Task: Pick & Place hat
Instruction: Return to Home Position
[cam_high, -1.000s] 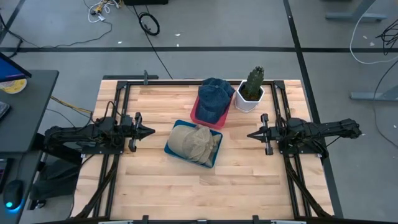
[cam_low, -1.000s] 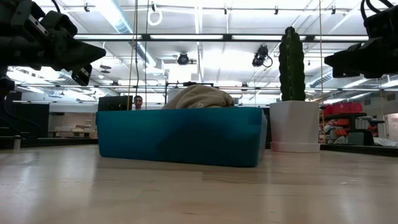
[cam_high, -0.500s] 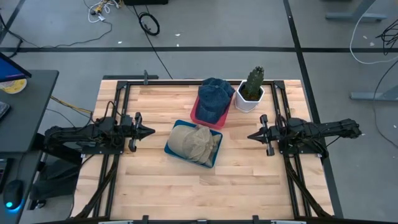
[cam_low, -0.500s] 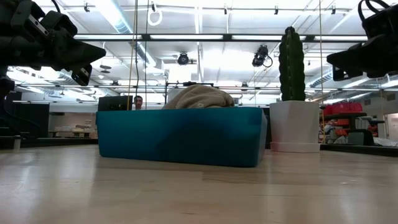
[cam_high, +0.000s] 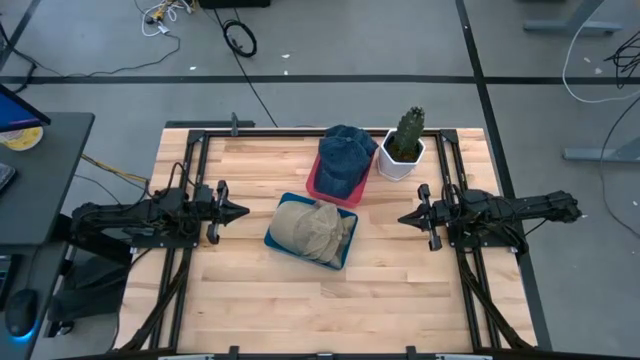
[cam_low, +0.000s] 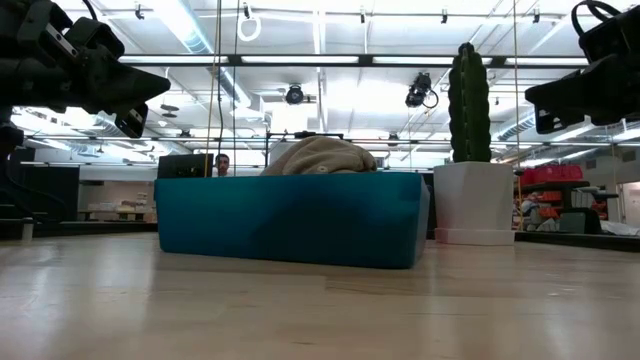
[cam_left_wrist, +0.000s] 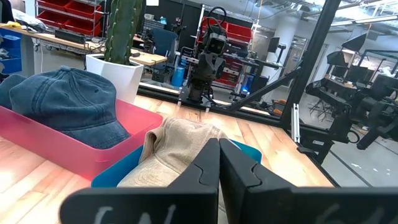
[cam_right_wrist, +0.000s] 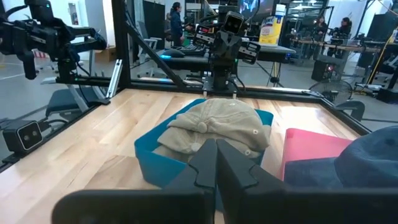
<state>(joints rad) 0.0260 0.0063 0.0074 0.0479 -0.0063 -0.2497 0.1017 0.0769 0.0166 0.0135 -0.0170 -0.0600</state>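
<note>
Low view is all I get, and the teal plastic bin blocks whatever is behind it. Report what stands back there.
Observer: A red plastic bin stands right behind the teal plastic bin, beside the white cactus pot.
Operator: Say what it holds.
Observer: A blue denim cap lies in it and covers most of it.
Operator: Now give me the fingers of both grippers.
Observer: The left gripper and the right gripper are both shut with nothing between the fingers. Each points across the table toward the tan cloth cap in the teal bin.
</note>
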